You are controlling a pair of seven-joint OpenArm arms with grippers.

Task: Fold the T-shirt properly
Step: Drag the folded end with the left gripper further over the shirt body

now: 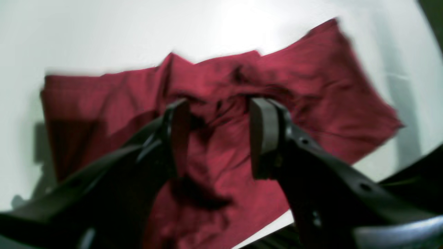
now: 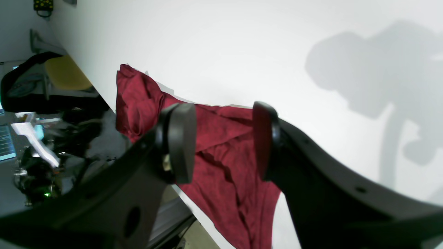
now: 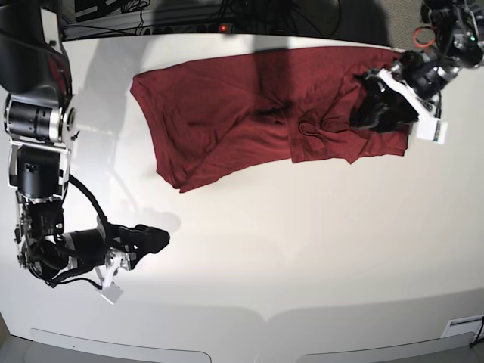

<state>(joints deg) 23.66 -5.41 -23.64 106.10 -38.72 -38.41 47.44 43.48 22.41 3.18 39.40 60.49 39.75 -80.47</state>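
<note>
Left wrist view: the T-shirt (image 1: 221,114) lies rumpled below the left gripper (image 1: 219,138), thin, soft and light by the look of it — likely to slump and crease, so an edge or a raised fold seems the best hold. The jaws stand wide apart, nothing between them.

Right wrist view: the right gripper (image 2: 221,141) is spread open and empty, the cloth beyond its tips.

Base view: the shirt stretches across the far side of the white table (image 3: 302,257) — under the left claw, well apart from the right.
</note>
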